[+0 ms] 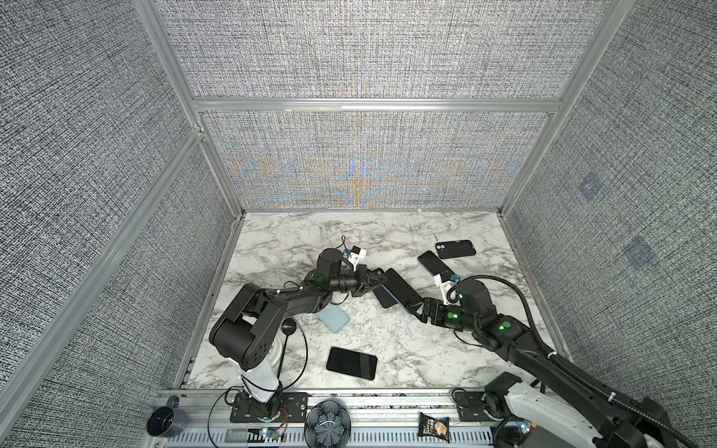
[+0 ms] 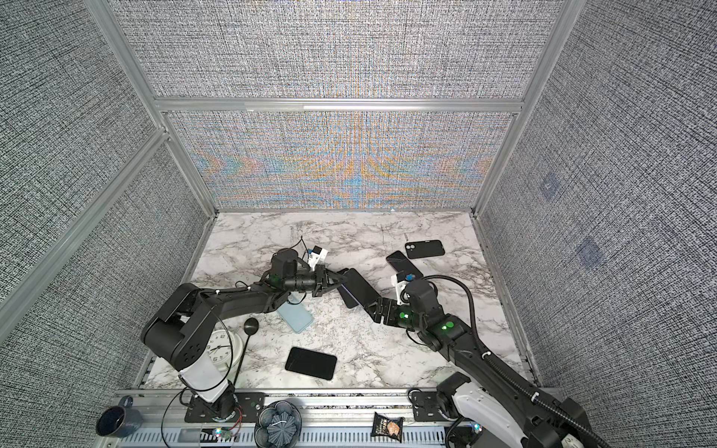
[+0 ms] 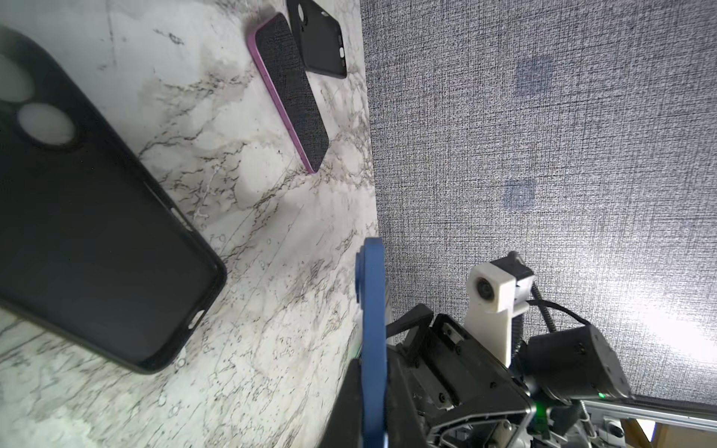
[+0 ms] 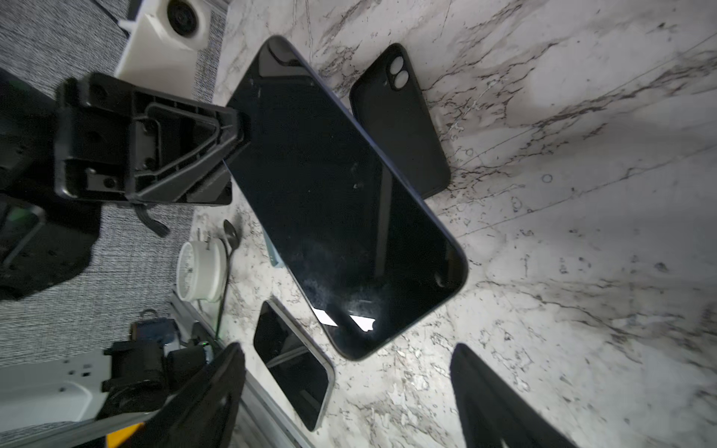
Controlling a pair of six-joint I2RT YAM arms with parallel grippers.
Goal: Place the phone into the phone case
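Note:
My left gripper (image 1: 382, 280) (image 2: 341, 280) is shut on one end of a dark phone (image 1: 403, 288) (image 2: 361, 287) with a blue rim, holding it tilted above the marble table. In the left wrist view the phone (image 3: 373, 310) shows edge-on between the two jaws. A black phone case (image 3: 97, 240) (image 4: 403, 124) lies open side up on the table, partly under the phone (image 4: 341, 194). My right gripper (image 1: 417, 308) (image 4: 349, 403) stands open just short of the phone's free end, touching nothing.
A second black case (image 1: 454, 248) and a purple-rimmed phone (image 1: 434, 263) lie at the back right. A light blue case (image 1: 333, 316) and another black phone (image 1: 351, 361) lie nearer the front. A white clock (image 2: 221, 349) and a ladle (image 2: 251, 326) sit by the left arm's base.

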